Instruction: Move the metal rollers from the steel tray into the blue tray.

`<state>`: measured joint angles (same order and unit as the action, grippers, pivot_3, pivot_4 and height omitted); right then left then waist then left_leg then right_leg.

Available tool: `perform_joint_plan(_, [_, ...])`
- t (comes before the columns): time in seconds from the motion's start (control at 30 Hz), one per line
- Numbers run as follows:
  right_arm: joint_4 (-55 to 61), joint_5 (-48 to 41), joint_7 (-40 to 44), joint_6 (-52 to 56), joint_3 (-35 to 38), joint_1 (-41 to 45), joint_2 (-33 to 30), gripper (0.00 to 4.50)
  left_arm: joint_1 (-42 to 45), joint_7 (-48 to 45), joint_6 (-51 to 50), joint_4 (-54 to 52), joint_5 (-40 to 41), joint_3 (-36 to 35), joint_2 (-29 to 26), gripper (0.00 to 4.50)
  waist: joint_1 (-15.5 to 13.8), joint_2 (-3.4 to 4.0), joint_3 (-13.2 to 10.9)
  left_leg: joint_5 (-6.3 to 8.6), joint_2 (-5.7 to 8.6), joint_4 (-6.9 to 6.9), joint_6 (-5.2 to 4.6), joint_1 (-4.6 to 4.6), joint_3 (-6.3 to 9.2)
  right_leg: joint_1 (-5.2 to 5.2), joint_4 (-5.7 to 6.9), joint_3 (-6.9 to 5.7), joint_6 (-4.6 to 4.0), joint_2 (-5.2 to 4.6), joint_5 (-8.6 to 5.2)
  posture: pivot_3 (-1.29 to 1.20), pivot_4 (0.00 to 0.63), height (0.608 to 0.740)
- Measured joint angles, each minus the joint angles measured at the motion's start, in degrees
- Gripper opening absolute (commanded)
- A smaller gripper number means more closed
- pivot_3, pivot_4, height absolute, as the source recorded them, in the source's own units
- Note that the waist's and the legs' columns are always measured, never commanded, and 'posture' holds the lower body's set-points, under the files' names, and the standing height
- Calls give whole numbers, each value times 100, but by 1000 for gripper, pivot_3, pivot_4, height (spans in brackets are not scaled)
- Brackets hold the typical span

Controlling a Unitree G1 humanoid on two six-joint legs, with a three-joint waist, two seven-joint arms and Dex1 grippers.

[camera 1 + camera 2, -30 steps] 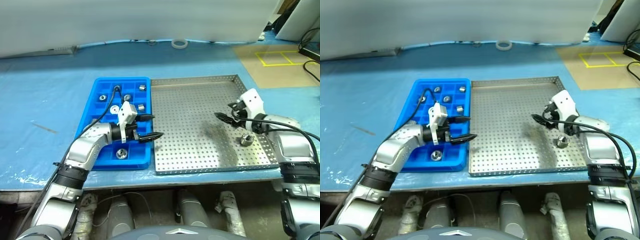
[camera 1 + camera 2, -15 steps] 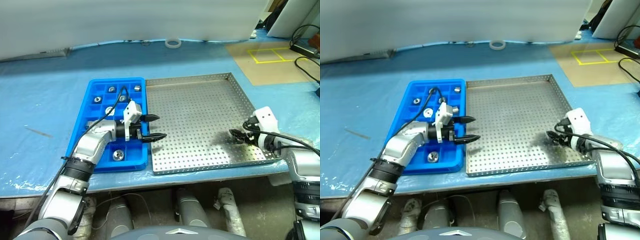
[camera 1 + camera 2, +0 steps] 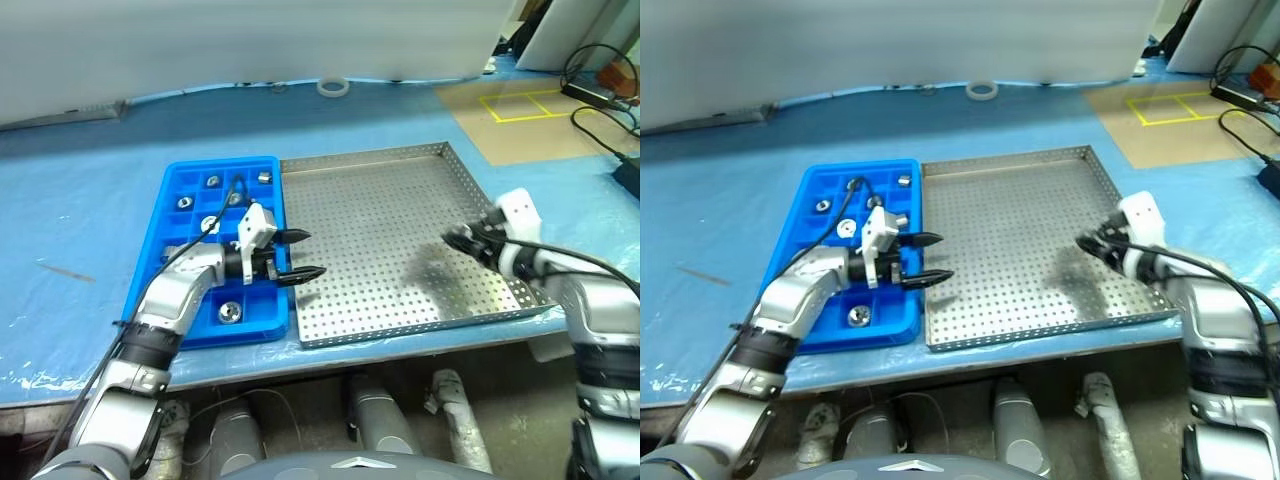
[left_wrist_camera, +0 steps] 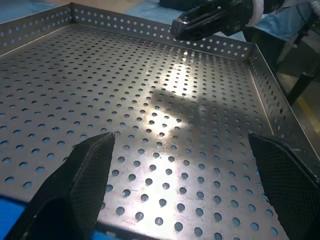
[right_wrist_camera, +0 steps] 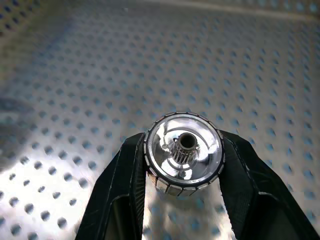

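While gripped, roller [image 5: 183, 152] above steel tray [image 5: 75, 90].

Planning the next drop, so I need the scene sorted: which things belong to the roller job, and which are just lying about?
Job:
- roller held in the right gripper
- rollers already in the blue tray
- steel tray
- left gripper, open

Lying about:
- white tape ring
- yellow table markings
- black cables
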<state>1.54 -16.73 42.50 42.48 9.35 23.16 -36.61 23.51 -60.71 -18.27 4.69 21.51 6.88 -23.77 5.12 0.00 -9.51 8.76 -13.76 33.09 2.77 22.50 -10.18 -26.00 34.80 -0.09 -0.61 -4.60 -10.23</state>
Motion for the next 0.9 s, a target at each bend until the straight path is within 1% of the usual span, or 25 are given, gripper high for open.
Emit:
perform_joint_plan(0.07, [-168,-33,197,-170,-253,293,155,1669,-218,154,-93,-273,23,-120,-88,4500,-49,0,0,0,-4,-4,1,5,5,0,1,0,-10,-1,6,-196,150,740])
perform_joint_plan(0.1, [-399,-22,366,-335,-474,529,270,1669,-447,287,-174,-533,53,-248,-153,4500,-65,0,0,1,-4,-5,1,4,5,-2,0,-2,-39,-1,24,-168,150,740])
perform_joint_plan(0.17, [-790,12,604,-603,-806,787,398,1669,-716,483,-300,-897,109,-382,-242,4500,-183,0,0,2,-6,-16,2,10,5,-2,-2,0,-47,-5,27,-85,150,740])
perform_joint_plan(0.23, [-1316,74,898,-908,-1111,1197,677,1669,-1184,758,-464,-1424,180,-651,-375,4500,-295,0,0,1,-10,-26,4,14,6,-11,-2,0,-51,-4,29,-14,150,740])
perform_joint_plan(0.37, [-1891,83,1491,-1463,-1447,1731,985,1669,-1788,1200,-715,-2116,291,-1011,-483,4500,-623,1,-1,-2,-12,-45,11,18,5,-18,-6,-5,-57,-4,25,90,150,740])
perform_joint_plan(0.47, [-2215,-2,2046,-1725,-1582,2065,1309,1669,-2348,1546,-864,-2654,400,-1318,-513,4500,-803,-1,-2,-2,-13,-46,11,20,5,-16,-5,-8,-58,-6,24,90,150,740])
perform_joint_plan(0.5, [-2336,-31,2244,-1778,-1653,2179,1405,1669,-2517,1660,-904,-2807,415,-1391,-513,4500,-847,-2,-2,-2,-13,-45,12,20,5,-16,-5,-10,-58,-9,24,174,150,740])
perform_joint_plan(0.6, [-2475,-82,2786,-1895,-1811,2319,1513,1669,-2837,1916,-962,-3159,456,-1492,-511,4500,-1042,-4,-4,-2,-11,-44,13,16,8,-7,-3,-17,-57,-27,24,224,150,740])
perform_joint_plan(0.7, [-2528,-89,3202,-1966,-1990,2320,1535,1669,-3083,2102,-994,-3374,525,-1596,-510,4500,-1149,-4,-4,-3,-4,-45,14,17,12,-2,-3,-27,-56,-39,23,252,150,740])
perform_joint_plan(0.9, [-2715,411,3492,-2486,-2601,2289,1592,1669,-3336,2356,-1000,-3638,611,-1601,-510,4500,-1241,-5,-4,-7,-4,-52,21,19,19,-5,-3,-37,-47,-42,18,272,150,740])
